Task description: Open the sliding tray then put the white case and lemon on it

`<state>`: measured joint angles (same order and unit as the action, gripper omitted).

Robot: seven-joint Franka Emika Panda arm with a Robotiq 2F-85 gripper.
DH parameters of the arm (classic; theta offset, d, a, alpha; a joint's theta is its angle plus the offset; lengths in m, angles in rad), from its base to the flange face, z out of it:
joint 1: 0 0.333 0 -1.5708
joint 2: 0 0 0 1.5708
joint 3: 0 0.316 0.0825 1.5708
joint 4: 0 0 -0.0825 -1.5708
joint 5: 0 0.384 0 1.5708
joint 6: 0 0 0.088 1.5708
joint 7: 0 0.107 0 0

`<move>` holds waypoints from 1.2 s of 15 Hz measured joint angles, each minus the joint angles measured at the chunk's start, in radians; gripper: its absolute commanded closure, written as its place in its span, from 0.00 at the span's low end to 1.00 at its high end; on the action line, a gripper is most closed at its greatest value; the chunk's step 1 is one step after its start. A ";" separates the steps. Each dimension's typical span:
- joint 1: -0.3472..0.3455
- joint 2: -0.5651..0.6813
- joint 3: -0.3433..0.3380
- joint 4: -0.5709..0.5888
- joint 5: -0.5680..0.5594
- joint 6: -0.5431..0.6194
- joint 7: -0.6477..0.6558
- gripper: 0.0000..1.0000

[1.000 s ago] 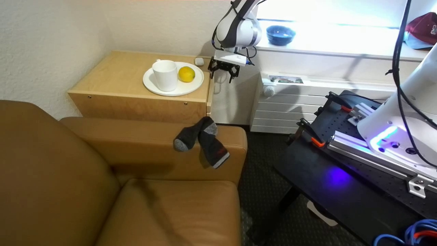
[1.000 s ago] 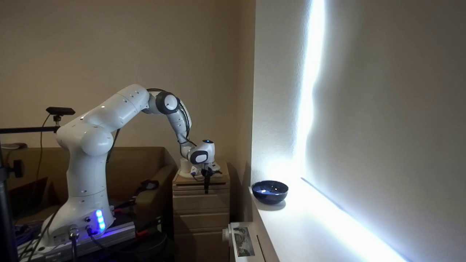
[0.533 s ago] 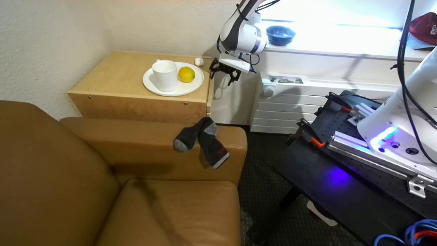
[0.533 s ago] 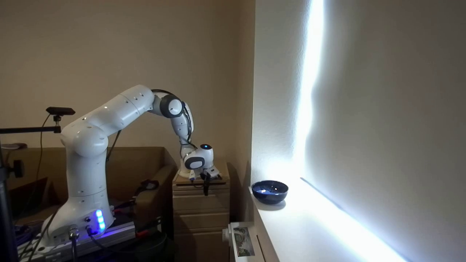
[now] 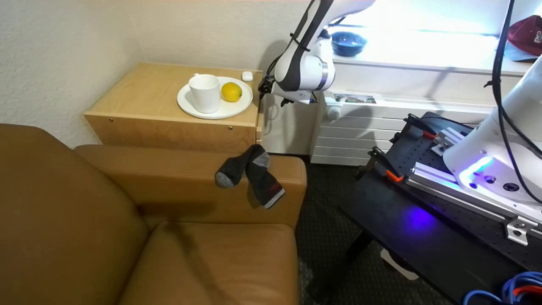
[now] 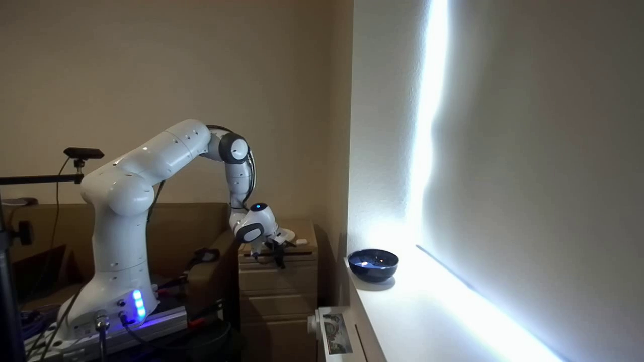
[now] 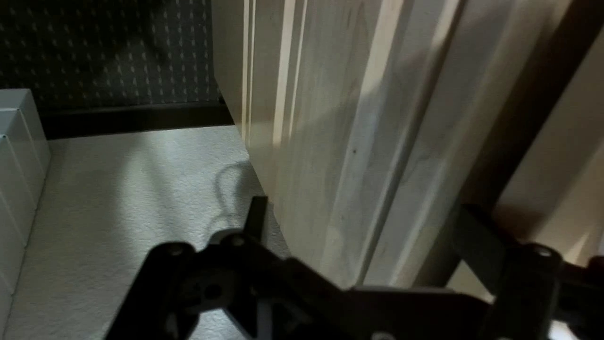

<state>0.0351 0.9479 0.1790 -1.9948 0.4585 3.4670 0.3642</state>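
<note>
White case [image 5: 247, 76], small and round-cornered, sits near the bright yellow lemon [image 5: 231, 92] (the end effector [image 7: 365, 224] gapes wide).

Wrist [image 6: 258, 222] swings toward sofa [image 6: 190, 236], fingers [image 7: 479, 248] turning with it; white case [image 6: 301, 242], hidden before in exterior view, now shows.

A brown sofa [image 5: 169, 203] standing beside a wooden table [image 5: 144, 97] and a radiator [image 5: 360, 135] below a windowsill [image 5: 423, 51] are suggesting a living room
</note>
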 measured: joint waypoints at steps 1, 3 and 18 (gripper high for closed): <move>0.000 0.000 -0.001 0.001 -0.006 -0.003 0.001 0.00; -0.022 0.001 0.010 0.000 -0.041 -0.007 0.008 0.00; -0.213 0.031 0.126 0.039 -0.218 -0.131 0.001 0.00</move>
<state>-0.1777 0.9786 0.3050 -1.9558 0.2407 3.3357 0.3656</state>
